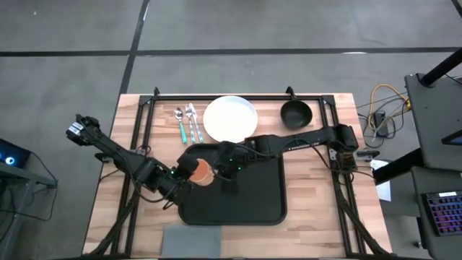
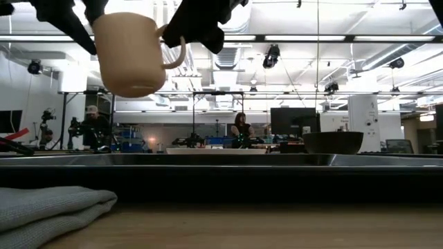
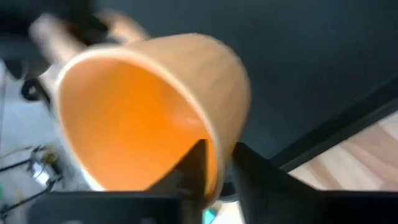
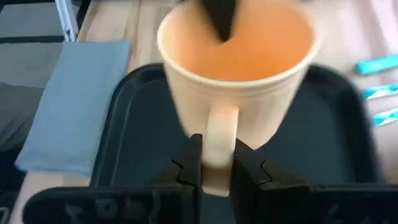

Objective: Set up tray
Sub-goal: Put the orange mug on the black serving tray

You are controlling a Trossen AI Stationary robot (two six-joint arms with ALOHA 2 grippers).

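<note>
Partly hidden under both arms, one black tray [image 1: 238,202] with rounded corners and a raised rim is lying at the table's near middle. Working leftward first, the left gripper [image 3: 214,165] is pinching the rim of a single smooth beige mug [image 1: 202,172] (orange inside), which is hanging above the tray's left edge. Meanwhile the right gripper [image 4: 216,163] is clamping the mug's handle. One folded grey napkin [image 1: 193,242] is getting cut off at the near edge. Behind are sitting three utensils [image 1: 187,121], one round white plate [image 1: 230,118] and one black bowl [image 1: 296,113].
</note>
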